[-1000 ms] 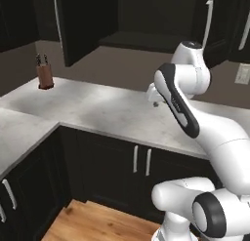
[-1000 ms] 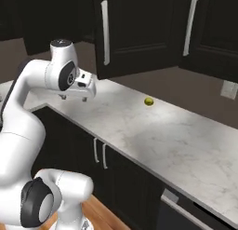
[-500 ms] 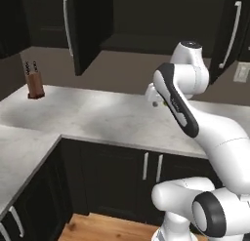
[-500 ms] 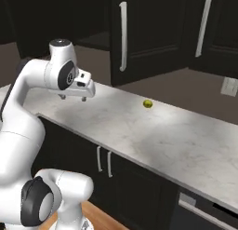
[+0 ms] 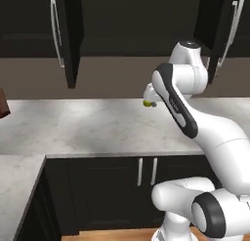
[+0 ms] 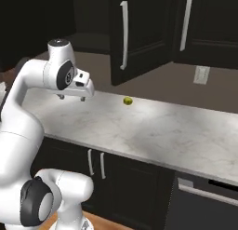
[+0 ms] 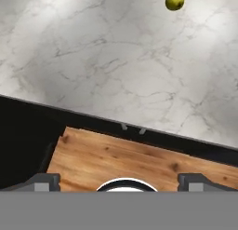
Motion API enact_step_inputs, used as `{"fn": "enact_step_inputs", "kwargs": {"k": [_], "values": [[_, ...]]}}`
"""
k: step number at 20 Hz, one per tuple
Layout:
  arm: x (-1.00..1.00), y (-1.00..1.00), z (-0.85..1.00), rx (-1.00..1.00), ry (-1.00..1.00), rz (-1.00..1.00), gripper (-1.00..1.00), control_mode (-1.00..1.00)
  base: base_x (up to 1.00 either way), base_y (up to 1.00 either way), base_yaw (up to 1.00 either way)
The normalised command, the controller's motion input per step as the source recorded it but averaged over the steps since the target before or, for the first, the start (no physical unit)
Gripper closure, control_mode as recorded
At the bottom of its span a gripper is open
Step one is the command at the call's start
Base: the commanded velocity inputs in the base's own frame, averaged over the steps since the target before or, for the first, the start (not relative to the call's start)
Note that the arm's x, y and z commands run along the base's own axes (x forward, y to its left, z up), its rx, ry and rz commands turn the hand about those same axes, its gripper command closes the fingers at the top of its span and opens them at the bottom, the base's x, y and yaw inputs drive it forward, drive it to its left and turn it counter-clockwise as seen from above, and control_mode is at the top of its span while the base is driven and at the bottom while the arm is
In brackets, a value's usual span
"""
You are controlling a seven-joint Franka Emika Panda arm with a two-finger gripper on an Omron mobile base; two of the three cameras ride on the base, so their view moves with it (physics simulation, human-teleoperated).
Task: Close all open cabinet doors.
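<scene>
A nearly black cabinet door [image 5: 68, 35] with a slim silver handle [image 5: 56, 32] hangs swung out from the upper cabinets, left of the arm. The right base view shows the other open door as the angled door [image 6: 139, 33] above the counter. A second dark door [image 5: 222, 32] at the upper right also looks swung out; it is [image 6: 204, 26] in the right base view. My gripper [image 5: 149, 96] [image 6: 72, 98] [image 7: 122, 180] hovers open over the marble counter, below the doors and apart from them, with nothing between its fingertips [image 7: 44, 180].
A small yellow-green fruit [image 6: 127, 101] [image 7: 175, 1] lies on the marble counter [image 5: 88, 128] near the wall. A knife block [image 5: 2, 103] sits at the left edge. Dark base cabinets [image 5: 146, 171] stand below, an outlet [image 6: 201, 74] is on the wall, and wood floor [image 7: 139, 159] lies under the hand.
The whole picture has shifted in both base views, so the base has moved; the knife block has slid to the frame's left edge. The arm keeps its pose and the gripper stays open.
</scene>
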Motion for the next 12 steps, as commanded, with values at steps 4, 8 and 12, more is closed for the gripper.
{"fn": "enact_step_inputs", "kwargs": {"k": [4,8,12], "values": [[0.0,0.0,0.0,0.0,0.0,0.0,-1.0,1.0,0.3,0.45,-0.38],[0.0,0.0,0.0,0.0,0.0,0.0,-1.0,1.0,0.33,0.36,-0.31],[0.0,0.0,0.0,0.0,0.0,0.0,-1.0,1.0,0.4,0.11,-0.03]]}}
